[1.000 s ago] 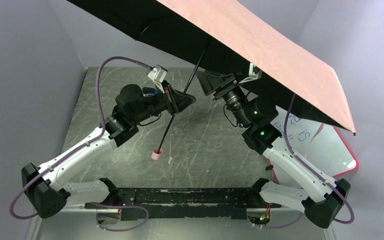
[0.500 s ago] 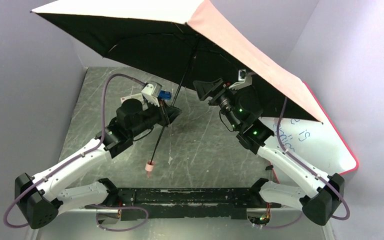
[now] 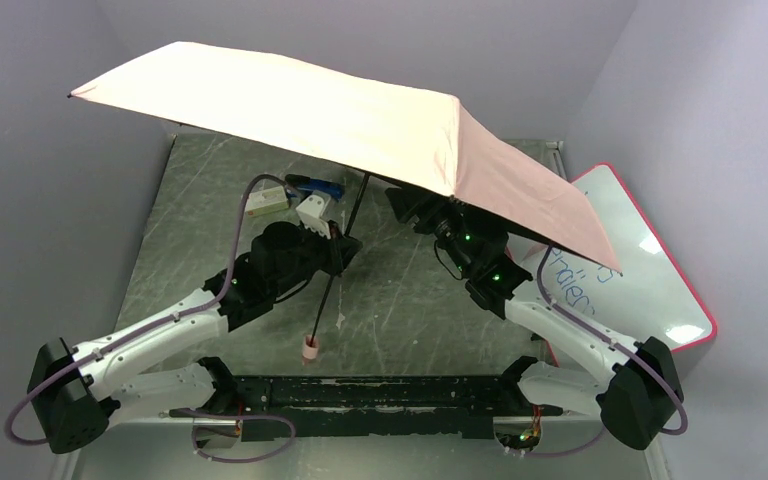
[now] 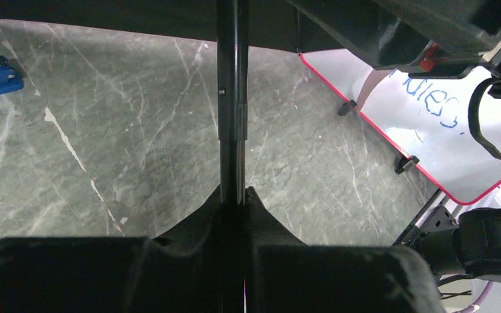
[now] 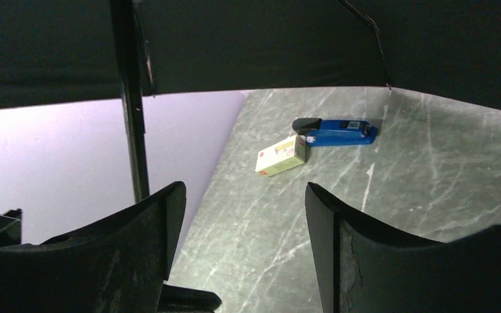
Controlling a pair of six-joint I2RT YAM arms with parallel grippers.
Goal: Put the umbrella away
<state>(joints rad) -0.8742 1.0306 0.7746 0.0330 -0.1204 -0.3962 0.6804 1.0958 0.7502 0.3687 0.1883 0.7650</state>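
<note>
The open pale pink fabric umbrella [image 3: 360,120] spreads above the grey marbled table [image 3: 400,310], its canopy hiding much of the far tabletop and one corner of the red-edged whiteboard [image 3: 650,270]. The left gripper [image 4: 235,195] is clamped on the umbrella's thin black shaft [image 4: 232,98]. Whether the small pink handle [image 3: 310,350] touches the table is unclear. The right gripper [image 5: 244,189], mostly hidden from above, has its fingers apart around nothing. A blue tool [image 5: 336,130] and a small cream box [image 5: 282,156] lie beyond.

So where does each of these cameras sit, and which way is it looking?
Top: above and behind, looking down on the table, open umbrella, left arm, right arm.
Left wrist: past the left end effector, shut on the umbrella's shaft, toward a whiteboard.
Right wrist: through the open right end effector, toward a blue tool.
Shared: both wrists see the shaft.
</note>
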